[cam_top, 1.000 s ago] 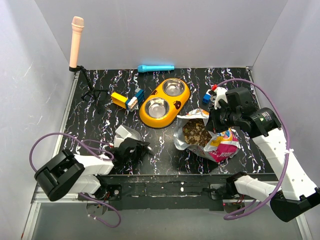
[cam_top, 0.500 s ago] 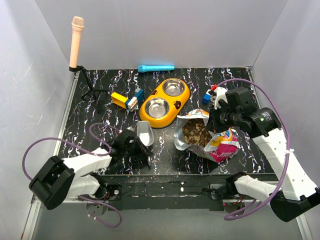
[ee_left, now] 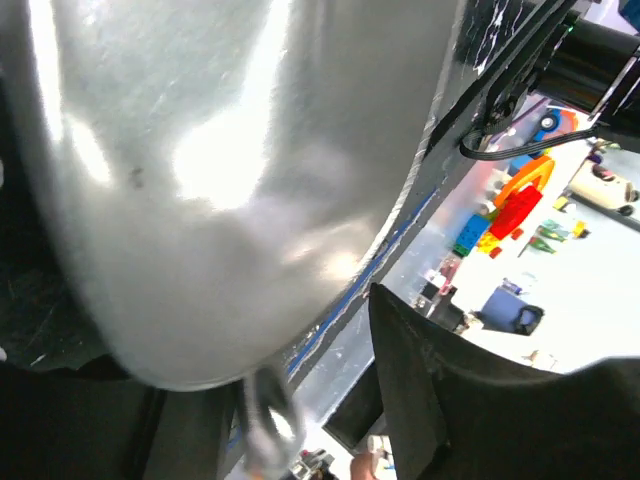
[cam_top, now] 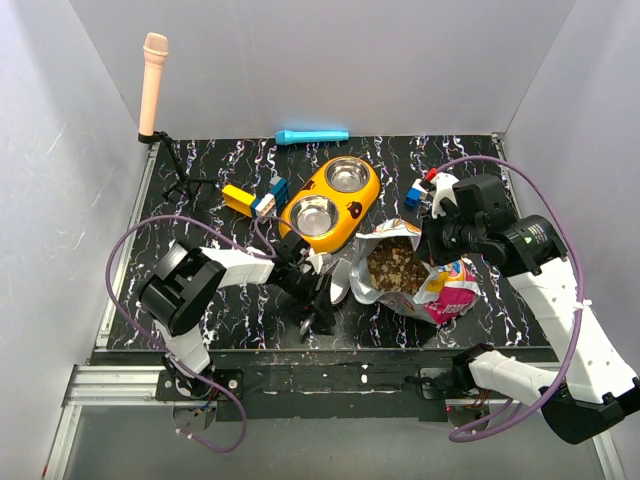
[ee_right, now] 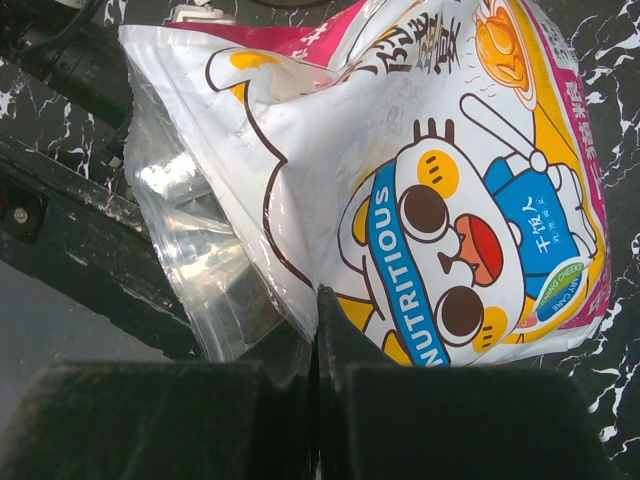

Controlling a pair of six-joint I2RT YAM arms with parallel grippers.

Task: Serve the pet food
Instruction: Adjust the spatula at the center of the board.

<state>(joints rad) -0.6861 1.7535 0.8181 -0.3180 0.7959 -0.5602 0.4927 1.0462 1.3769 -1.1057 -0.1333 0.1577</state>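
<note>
The pet food (cam_top: pixel 392 265) is a heap of brown kibble inside the open white-blue-pink foil bag (cam_top: pixel 440 285), right of centre. My right gripper (cam_top: pixel 437 248) is shut on the bag's rim and holds the mouth open; the right wrist view shows its fingers pinching the printed foil (ee_right: pixel 450 200). My left gripper (cam_top: pixel 312 285) is half open around a silver metal scoop (cam_top: pixel 335 280), which sits just left of the bag's mouth. The scoop (ee_left: pixel 230 170) fills the left wrist view, with one black finger (ee_left: pixel 430 400) beside it. The yellow double bowl (cam_top: pixel 352 212) lies behind, both steel cups empty.
A pink microphone on a stand (cam_top: pixel 153 80) is at the back left. A blue cylinder (cam_top: pixel 312 136) lies at the back wall. Toy blocks (cam_top: pixel 255 200) lie left of the bowl. A small toy (cam_top: pixel 425 190) sits behind my right gripper.
My left arm has swung from the front left across to the right, carrying the scoop up to the bag's mouth. The right gripper and the bag have stayed put.
</note>
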